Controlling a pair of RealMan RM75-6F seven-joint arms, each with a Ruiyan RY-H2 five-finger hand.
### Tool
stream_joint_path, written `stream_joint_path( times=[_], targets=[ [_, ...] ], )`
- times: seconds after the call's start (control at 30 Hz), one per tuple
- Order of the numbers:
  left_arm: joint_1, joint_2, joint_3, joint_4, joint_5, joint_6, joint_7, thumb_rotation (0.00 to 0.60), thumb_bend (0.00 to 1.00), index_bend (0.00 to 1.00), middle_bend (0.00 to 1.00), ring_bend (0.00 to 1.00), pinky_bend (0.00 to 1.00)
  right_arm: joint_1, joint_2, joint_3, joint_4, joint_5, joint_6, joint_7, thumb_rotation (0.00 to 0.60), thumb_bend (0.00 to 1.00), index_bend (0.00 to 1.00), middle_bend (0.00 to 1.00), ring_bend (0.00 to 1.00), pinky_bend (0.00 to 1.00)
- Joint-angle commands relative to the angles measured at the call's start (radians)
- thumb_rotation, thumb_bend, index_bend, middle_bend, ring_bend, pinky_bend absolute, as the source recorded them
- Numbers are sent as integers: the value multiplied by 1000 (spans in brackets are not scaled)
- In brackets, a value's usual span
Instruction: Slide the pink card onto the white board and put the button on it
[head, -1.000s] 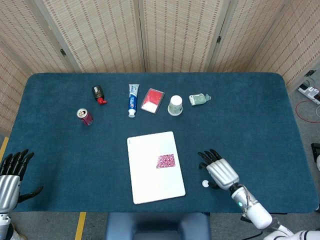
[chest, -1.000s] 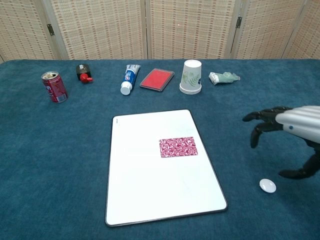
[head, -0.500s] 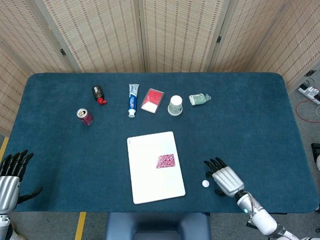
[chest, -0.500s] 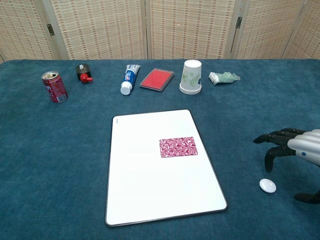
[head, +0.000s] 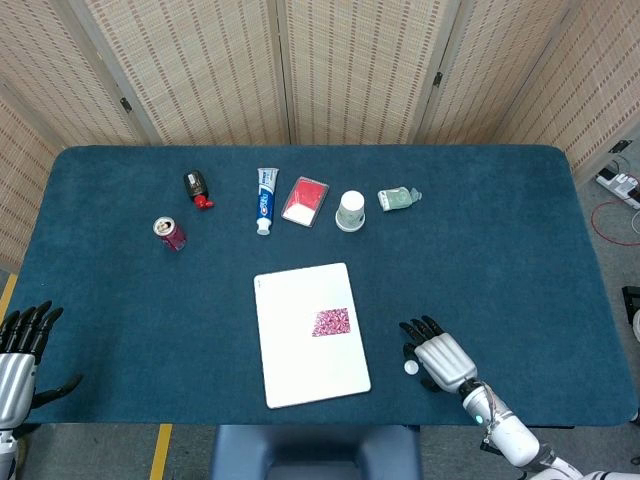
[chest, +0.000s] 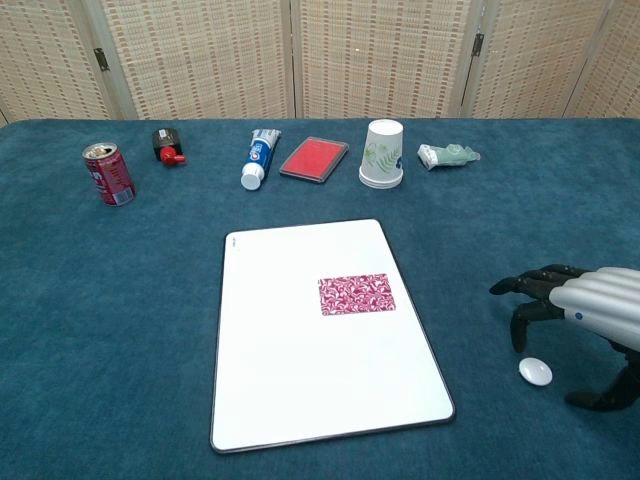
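The pink patterned card (head: 331, 322) (chest: 357, 294) lies flat on the right half of the white board (head: 300, 356) (chest: 290, 370). A small white button (head: 410, 368) (chest: 535, 372) rests on the blue cloth to the right of the board. My right hand (head: 437, 355) (chest: 580, 305) hovers over the button with its fingers spread and thumb apart, holding nothing. Whether a fingertip touches the button is unclear. My left hand (head: 20, 352) sits at the table's near left corner, fingers apart and empty; the chest view does not show it.
Along the far side stand a red soda can (head: 171, 233), a black and red item (head: 198, 187), a toothpaste tube (head: 265, 199), a red tin (head: 306, 200), an upturned paper cup (head: 350, 210) and a crumpled green tube (head: 398, 198). The table's front edge runs just below the board.
My right hand drew back toward the front edge, then came slightly left and forward over the button. Card, board and button have not moved. The left hand stayed nearly still.
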Motion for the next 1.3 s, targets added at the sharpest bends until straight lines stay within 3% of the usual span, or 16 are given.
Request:
stream_joint_path(
  times=[0.03, 1.1, 1.3],
  targets=[
    [0, -1, 0, 3, -1, -1, -2, 600, 140, 106, 74, 86, 0, 0, -5, 8, -1, 8, -7, -8, 600, 268, 375, 96, 0, 0],
    [3, -12, 0, 33, -5, 0, -29, 600, 140, 106, 74, 86, 0, -1, -17, 53, -29, 46, -38, -74, 600, 362, 474, 124, 0, 0],
    [2, -10, -2, 33, -3, 2, -33, 600, 140, 105, 74, 86, 0, 26, -13, 100, -70, 53, -34, -92, 600, 363, 477, 125, 0, 0]
  ],
)
